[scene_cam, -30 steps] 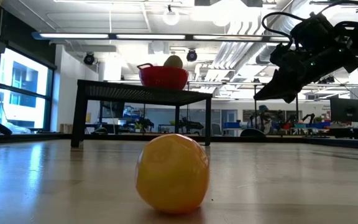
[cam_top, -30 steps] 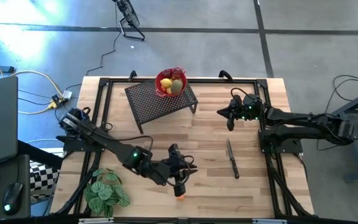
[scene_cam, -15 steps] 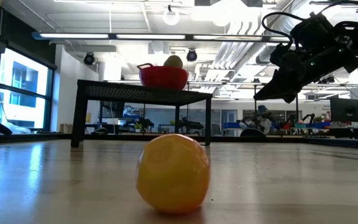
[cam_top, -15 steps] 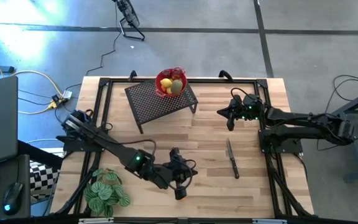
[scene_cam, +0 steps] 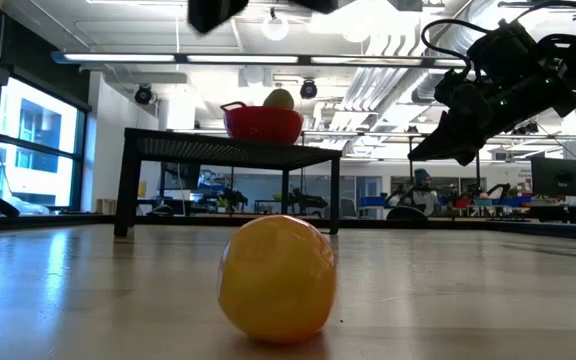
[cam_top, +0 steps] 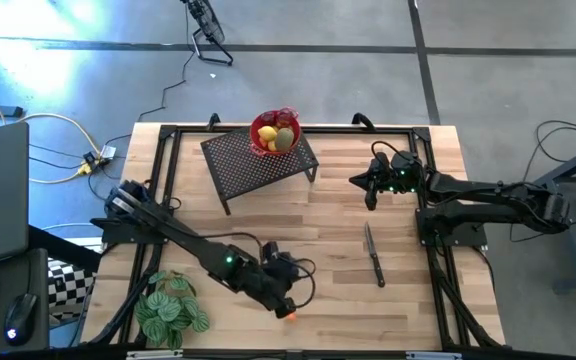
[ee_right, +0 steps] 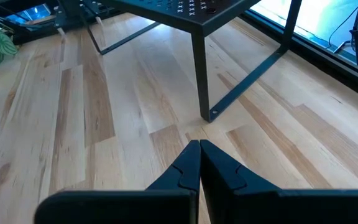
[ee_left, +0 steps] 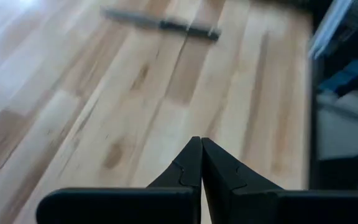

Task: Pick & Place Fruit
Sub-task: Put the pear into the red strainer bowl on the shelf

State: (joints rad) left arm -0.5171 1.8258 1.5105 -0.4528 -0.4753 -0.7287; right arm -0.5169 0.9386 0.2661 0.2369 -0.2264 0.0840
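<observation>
Surface (cam_top: 338, 215): pale wood planks, knife (cam_top: 373, 256) right of centre
Room: ceiling strip lights, grey floor
Left hand (ee_left: 201, 163): closed, empty, lower centre
Right hand (ee_right: 199, 163): closed, empty

On the bench (cam_top: 338, 200), a mesh stand (cam_top: 260, 160) sits at the far middle-left, and a bowl (cam_top: 274, 131) holding several fruit (cam_top: 277, 138) rests on its far right corner. A knife (cam_top: 373, 254) lies right of centre. A leafy plant (cam_top: 171, 309) sits at the near left corner. One small fruit (cam_top: 292, 316) lies near the near edge, just beside the left claw (cam_top: 285, 303). The right claw (cam_top: 371, 195) hangs far right, beyond the knife.
</observation>
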